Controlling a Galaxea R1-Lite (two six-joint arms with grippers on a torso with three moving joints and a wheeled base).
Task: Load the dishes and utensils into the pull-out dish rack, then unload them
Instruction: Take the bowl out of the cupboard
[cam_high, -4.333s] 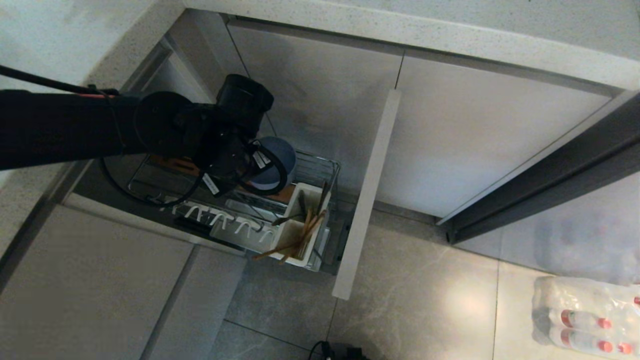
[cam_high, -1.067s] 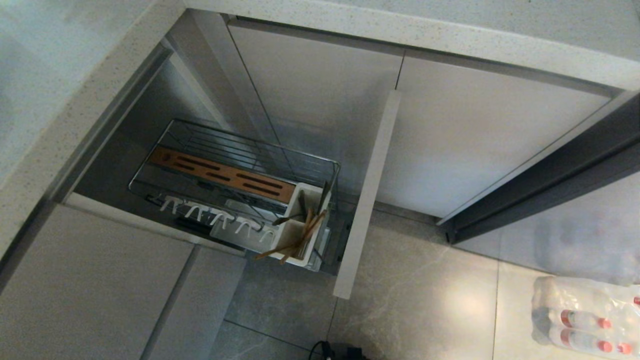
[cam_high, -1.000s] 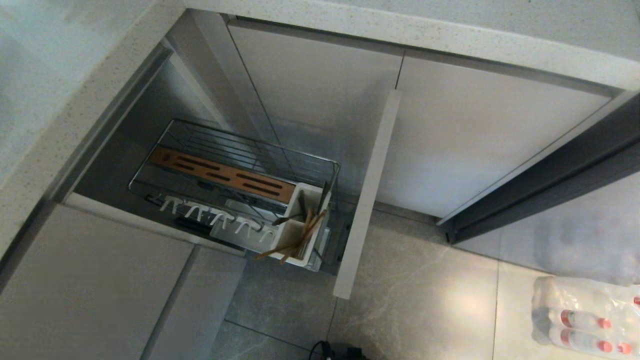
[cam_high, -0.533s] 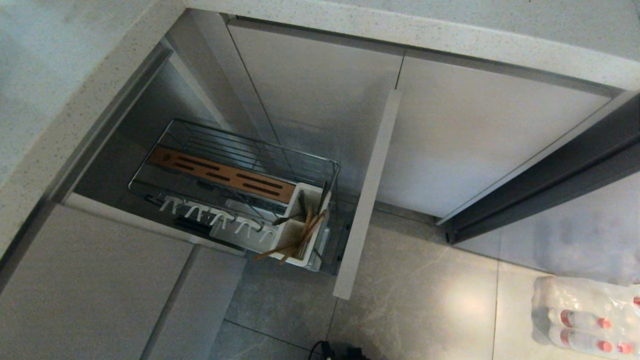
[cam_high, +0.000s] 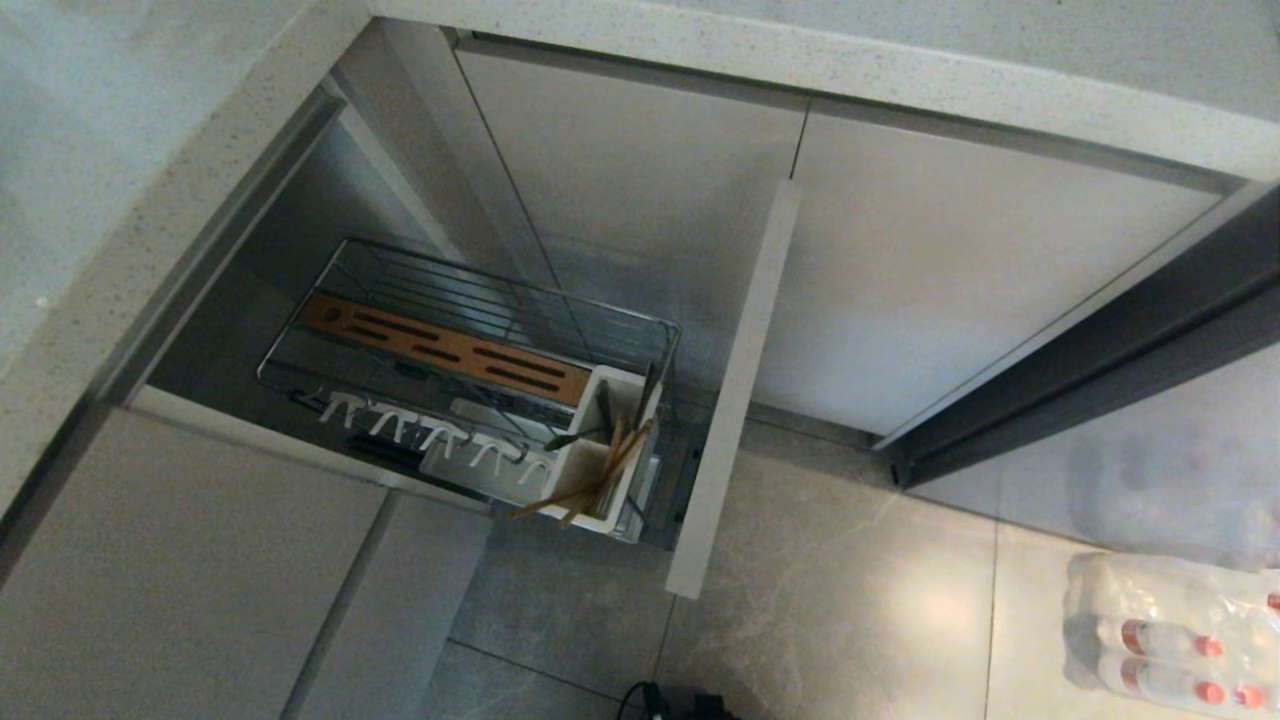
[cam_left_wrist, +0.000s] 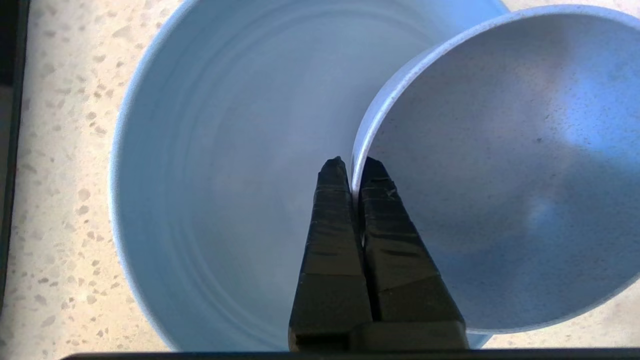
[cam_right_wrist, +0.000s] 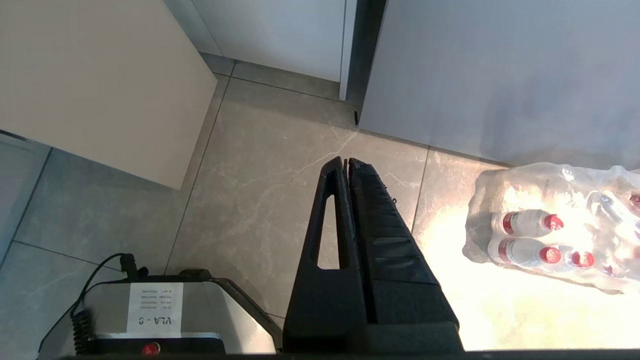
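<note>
While the left fingers (cam_left_wrist: 351, 167) pinch the bowl (cam_left_wrist: 500, 165) rim (plate (cam_left_wrist: 225, 175) beneath), right fingers (cam_right_wrist: 346, 165) stay closed.

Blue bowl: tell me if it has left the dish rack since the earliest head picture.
Yes. The wooden strip is bare; the bowl is up over the plate, pinched by the left tool.

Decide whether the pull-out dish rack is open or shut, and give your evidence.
Open. The pull-out dish rack stands out of the cabinet, its front panel over the floor and its utensil caddy exposed.
</note>
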